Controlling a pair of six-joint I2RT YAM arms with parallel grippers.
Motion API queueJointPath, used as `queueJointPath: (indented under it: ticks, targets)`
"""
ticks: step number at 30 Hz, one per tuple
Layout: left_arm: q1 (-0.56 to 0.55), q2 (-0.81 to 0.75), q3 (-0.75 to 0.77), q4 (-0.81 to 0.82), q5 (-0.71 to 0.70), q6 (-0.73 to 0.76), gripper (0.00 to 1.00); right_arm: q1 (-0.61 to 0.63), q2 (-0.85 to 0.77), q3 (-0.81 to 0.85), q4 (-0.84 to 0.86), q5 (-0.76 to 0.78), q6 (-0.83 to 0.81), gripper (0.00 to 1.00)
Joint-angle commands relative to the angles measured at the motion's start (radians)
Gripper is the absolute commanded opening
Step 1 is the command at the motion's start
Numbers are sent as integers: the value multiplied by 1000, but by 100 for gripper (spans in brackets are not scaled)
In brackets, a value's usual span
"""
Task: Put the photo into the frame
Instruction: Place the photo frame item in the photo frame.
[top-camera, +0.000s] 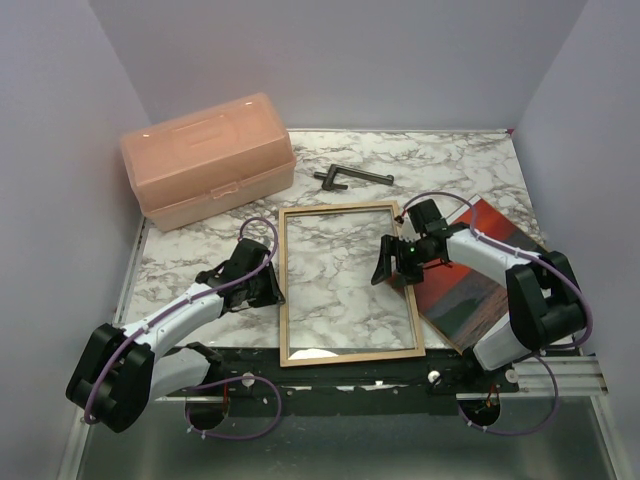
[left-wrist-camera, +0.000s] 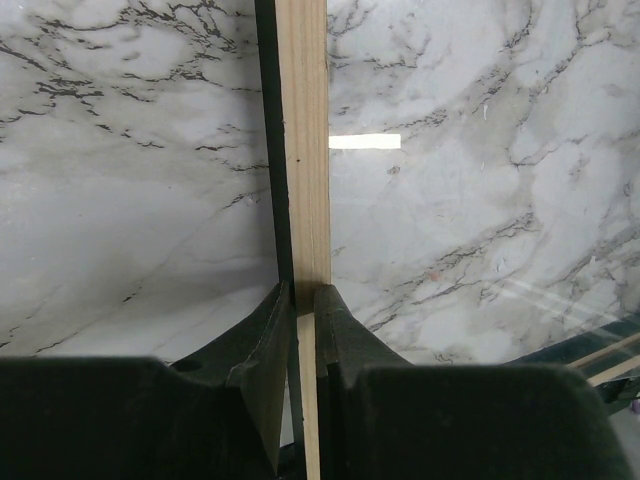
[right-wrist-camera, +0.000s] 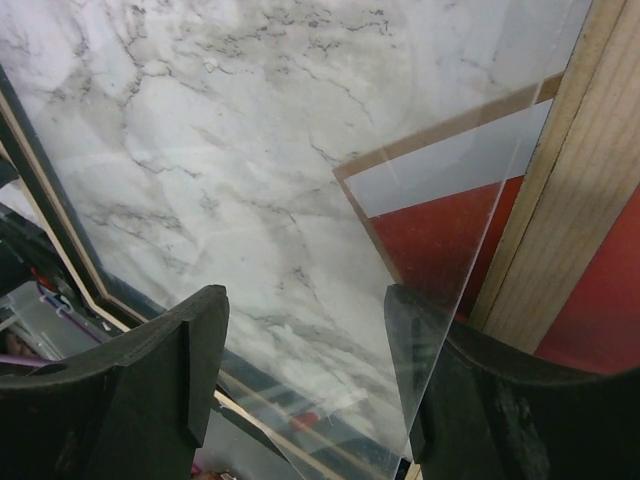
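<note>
The frame (top-camera: 350, 355) lies in the middle of the table, tan wood face up, with marble showing through its clear pane (top-camera: 340, 275). My left gripper (top-camera: 272, 285) is shut on the frame's left rail, and the left wrist view shows both fingers pinching the wooden strip (left-wrist-camera: 303, 150). My right gripper (top-camera: 398, 268) is open at the frame's right rail (right-wrist-camera: 570, 200). The pane's edge (right-wrist-camera: 500, 230) slants across its right finger (right-wrist-camera: 440, 380). The photo (top-camera: 480, 285), red sky up, lies to the right under my right arm and shows red in the right wrist view (right-wrist-camera: 610, 290).
A pink plastic toolbox (top-camera: 208, 158) stands at the back left. A dark metal crank-shaped tool (top-camera: 350, 178) lies behind the frame. A brown board edge (top-camera: 440, 325) shows beside the photo. The table's right edge is close beyond the photo.
</note>
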Motion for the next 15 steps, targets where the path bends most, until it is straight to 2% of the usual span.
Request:
queueJointPath:
  ticks: [1,15]
  targets:
    - [-17,31,-26,-62,-40,19,16,26,11,23,-23,49,14,71]
    - [-22,36,-25,-64,-46,17,16,44,-28,36,-75,129,15,79]
